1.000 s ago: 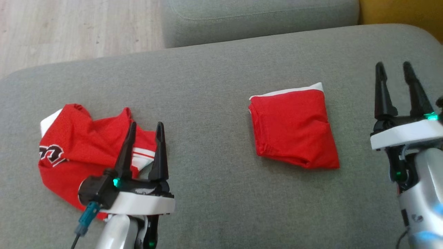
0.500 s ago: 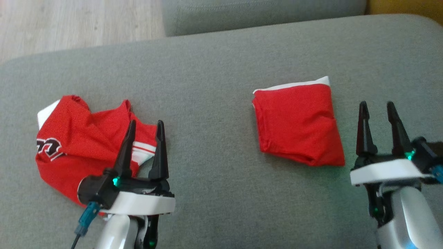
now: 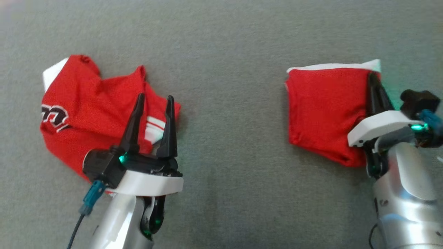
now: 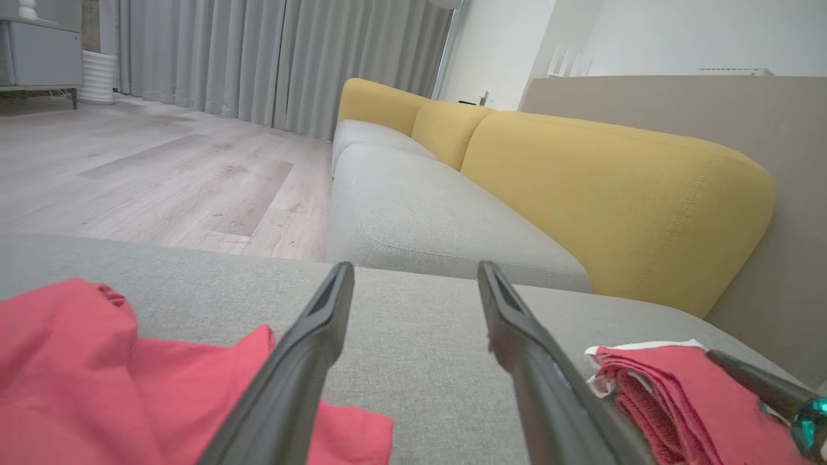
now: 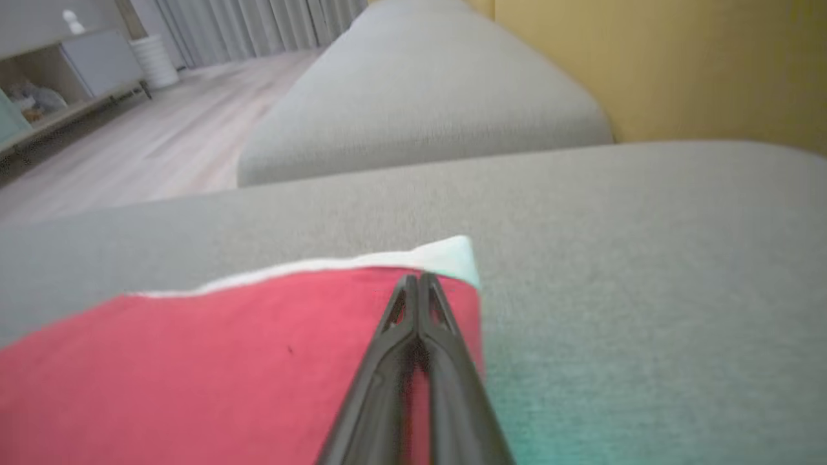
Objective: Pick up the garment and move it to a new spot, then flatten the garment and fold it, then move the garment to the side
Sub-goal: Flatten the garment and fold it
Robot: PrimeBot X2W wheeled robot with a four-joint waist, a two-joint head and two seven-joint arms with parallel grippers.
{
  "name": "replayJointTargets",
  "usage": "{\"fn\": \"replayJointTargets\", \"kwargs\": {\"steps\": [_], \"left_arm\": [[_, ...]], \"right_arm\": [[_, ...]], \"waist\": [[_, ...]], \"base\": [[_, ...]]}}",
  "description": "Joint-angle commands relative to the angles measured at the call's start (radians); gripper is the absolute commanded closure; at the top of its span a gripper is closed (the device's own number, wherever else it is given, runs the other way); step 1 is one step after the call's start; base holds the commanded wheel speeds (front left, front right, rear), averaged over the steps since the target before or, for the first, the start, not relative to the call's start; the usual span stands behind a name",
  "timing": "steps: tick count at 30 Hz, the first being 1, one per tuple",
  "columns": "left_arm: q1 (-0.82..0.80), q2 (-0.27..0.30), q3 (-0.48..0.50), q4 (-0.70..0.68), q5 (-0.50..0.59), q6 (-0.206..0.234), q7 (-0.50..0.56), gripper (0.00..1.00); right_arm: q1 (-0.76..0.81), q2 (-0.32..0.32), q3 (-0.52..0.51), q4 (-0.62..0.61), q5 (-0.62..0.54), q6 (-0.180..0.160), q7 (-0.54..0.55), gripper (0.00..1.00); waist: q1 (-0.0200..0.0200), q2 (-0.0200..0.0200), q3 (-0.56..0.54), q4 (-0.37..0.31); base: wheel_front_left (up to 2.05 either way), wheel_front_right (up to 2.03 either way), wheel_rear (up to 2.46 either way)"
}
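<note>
A folded red garment with a white edge lies on the grey cushion at the right. My right gripper is shut, its two fingers pressed together and lying over the garment's right edge near the white corner. In the right wrist view the joined tips of the right gripper sit above the folded garment; I see no cloth between them. A crumpled red jersey with white trim lies at the left. My left gripper hangs open above its right part, holding nothing, as the left wrist view confirms.
Both garments rest on a wide grey sofa cushion. Beyond it stand a second grey seat and yellow backrests. Wooden floor lies past the cushion's far left edge.
The head camera has tipped down and closer. My right gripper has moved in from the garment's right side onto its right edge and has shut. The left gripper has stayed open in place.
</note>
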Motion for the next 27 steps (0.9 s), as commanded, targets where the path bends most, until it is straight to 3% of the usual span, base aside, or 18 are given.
{"fn": "replayJointTargets", "kwargs": {"steps": [1, 6, 10, 19, 27], "left_arm": [[-0.037, 0.004, 0.017, -0.033, 0.006, -0.001, -0.01, 0.0], [-0.055, 0.004, 0.007, -0.039, 0.0, 0.007, -0.01, 0.0], [-0.058, 0.004, 0.005, -0.039, -0.004, 0.013, -0.01, 0.0], [-0.051, 0.004, 0.0, -0.04, -0.011, 0.02, -0.01, 0.0], [-0.039, 0.004, 0.01, -0.033, -0.014, 0.022, -0.01, 0.0]], "right_arm": [[-0.04, 0.009, 0.013, 0.047, -0.034, 0.002, -0.001, 1.0], [-0.103, 0.01, 0.024, 0.174, -0.056, 0.002, -0.054, 1.0], [-0.137, 0.01, 0.14, 0.194, 0.006, 0.002, -0.101, 1.0], [-0.126, 0.011, 0.361, 0.247, 0.082, 0.002, -0.099, 1.0], [-0.119, 0.011, 0.43, 0.316, 0.111, 0.002, -0.097, 1.0]], "waist": [[-0.0003, 0.0, 0.037, 0.04], [-0.0003, 0.0, 0.042, 0.056], [-0.0003, 0.0, 0.031, 0.056], [-0.0003, 0.0, 0.012, 0.053], [-0.0003, 0.0, -0.019, 0.044]], "base": [[0.0, 0.0, 0.0], [0.0, 0.0, 0.0], [0.0, 0.0, 0.0], [0.0, 0.0, 0.0], [0.0, 0.0, 0.0]]}}
